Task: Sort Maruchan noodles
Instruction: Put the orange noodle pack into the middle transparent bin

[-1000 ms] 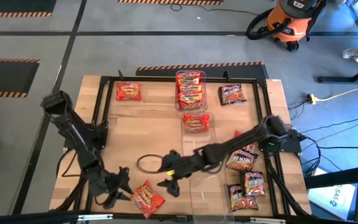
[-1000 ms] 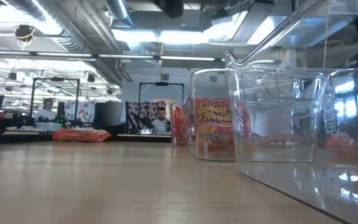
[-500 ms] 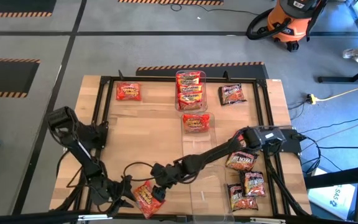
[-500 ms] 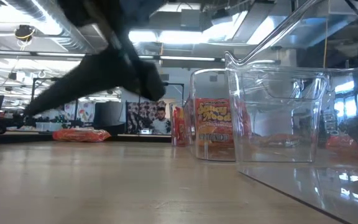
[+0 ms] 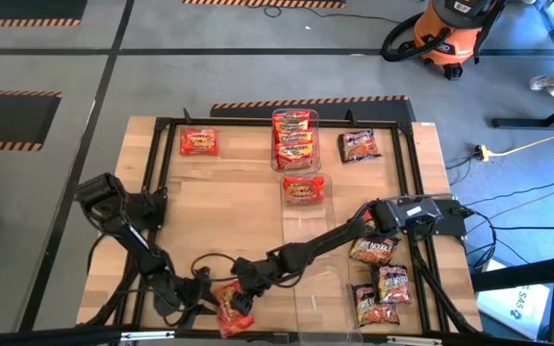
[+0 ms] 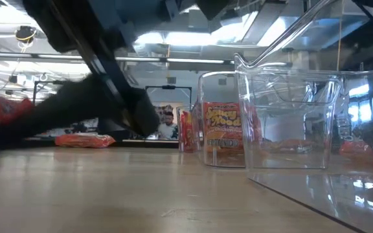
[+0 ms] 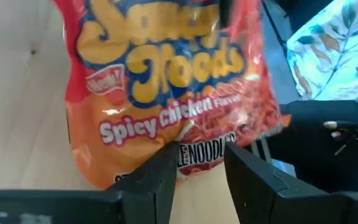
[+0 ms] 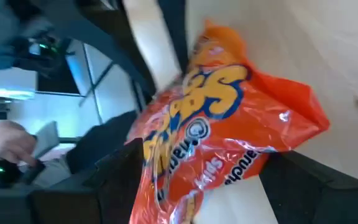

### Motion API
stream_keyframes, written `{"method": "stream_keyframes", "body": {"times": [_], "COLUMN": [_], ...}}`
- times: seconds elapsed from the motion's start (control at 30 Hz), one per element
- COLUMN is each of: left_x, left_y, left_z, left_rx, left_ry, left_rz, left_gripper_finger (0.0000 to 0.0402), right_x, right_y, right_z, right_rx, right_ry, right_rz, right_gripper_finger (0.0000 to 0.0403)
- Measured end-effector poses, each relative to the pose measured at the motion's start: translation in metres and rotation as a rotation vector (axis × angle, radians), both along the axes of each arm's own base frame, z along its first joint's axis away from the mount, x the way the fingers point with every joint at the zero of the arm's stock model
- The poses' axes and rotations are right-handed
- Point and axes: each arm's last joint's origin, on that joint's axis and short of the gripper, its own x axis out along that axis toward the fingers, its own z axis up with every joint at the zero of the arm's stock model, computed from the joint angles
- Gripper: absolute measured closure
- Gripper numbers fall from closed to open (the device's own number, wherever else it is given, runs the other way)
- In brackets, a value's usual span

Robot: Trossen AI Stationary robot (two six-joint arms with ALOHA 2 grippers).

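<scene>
Both hands on same orange-red noodle pkt (image 5: 231, 306) at near edge of table (image 5: 219, 221) — left hand (image 5: 200, 291) at one end, fingers (image 7: 160, 180) part open, not gripping it. Right hand (image 5: 241, 288) spread wide around the pkt's other side — grip unclear. Clear bin (image 5: 294, 135) w/ more pkts at far side.

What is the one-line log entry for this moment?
left gripper: part open at orange packet, near table edge | right gripper: open around same packet | phase: handover
</scene>
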Motion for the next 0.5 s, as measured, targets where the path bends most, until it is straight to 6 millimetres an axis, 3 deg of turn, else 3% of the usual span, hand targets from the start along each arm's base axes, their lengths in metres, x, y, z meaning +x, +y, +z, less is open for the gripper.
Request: {"method": "stream_keyframes", "body": {"times": [0.2,0.5], "left_x": [0.008,0.011], "left_y": [0.005,0.007], "left_z": [0.000,0.001], "left_rx": [0.002,0.013], "left_ry": [-0.010,-0.036], "left_rz": [0.041,0.042], "left_gripper_finger": [0.0273,0.0273], "right_x": [0.000,0.003], "right_y": [0.006,0.009], "right_z": [-0.017,-0.018], "right_rx": [0.066,0.049], "right_ry": [0.063,-0.007], "right_rz": [-0.021,-0.037], "right_gripper_finger": [0.0123,0.0134]}}
